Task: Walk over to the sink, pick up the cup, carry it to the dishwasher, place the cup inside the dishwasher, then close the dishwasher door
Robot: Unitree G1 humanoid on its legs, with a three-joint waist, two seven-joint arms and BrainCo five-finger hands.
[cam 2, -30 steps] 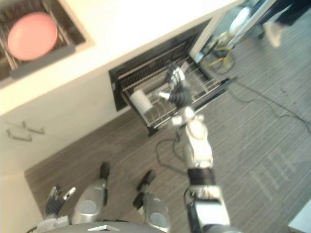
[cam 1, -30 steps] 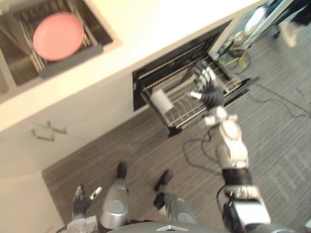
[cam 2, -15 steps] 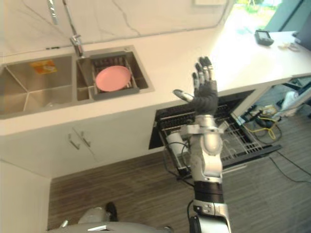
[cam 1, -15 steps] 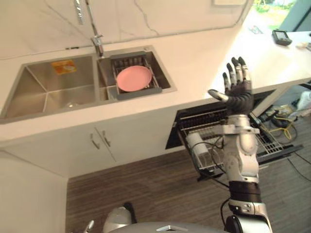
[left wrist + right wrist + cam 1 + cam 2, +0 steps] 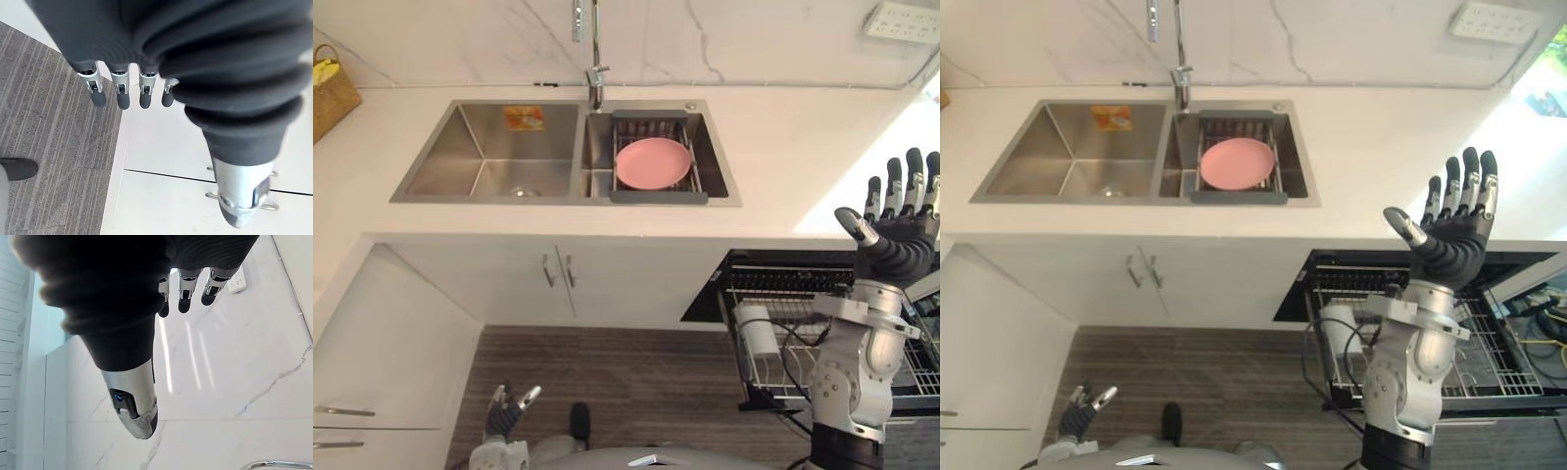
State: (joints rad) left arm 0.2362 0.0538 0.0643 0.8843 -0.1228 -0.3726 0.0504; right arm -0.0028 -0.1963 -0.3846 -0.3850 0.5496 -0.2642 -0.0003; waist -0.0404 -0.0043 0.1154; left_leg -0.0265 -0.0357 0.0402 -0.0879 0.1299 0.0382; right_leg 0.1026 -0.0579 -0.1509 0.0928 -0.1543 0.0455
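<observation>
Right wrist view has the right hand's fingers (image 5: pixel 185 298) straight and its thumb (image 5: pixel 134 406) spread wide before the marbled wall (image 5: pixel 234 382), holding nothing. From the head, this right hand (image 5: pixel 1454 230) stands raised, palm toward the worktop (image 5: pixel 783 147), just off the worktop's front edge near its right end. 1 s ago it hung low over the rack beside the cup; 0.5 s ago it was already up. The camera has swung since, so the whole scene sits differently.

Below the hand, 1 dishwasher rack (image 5: pixel 1498 362) is pulled out under that front edge. 1 white cup (image 5: pixel 756 331) is in the rack's left end, where it was 1 s ago. It seems to lie on its side, long axis running from the worktop outward; I cannot tell which end is the mouth.

1 sink (image 5: pixel 489 162) with 2 basins is set in the worktop's middle, with 1 faucet (image 5: pixel 595 69) behind and 1 pink plate (image 5: pixel 653 163) in the right basin. 2 cabinet handles (image 5: pixel 558 269) show beneath.

The left hand (image 5: pixel 506 409) hangs low, fingers (image 5: pixel 122 95) loose and empty.
</observation>
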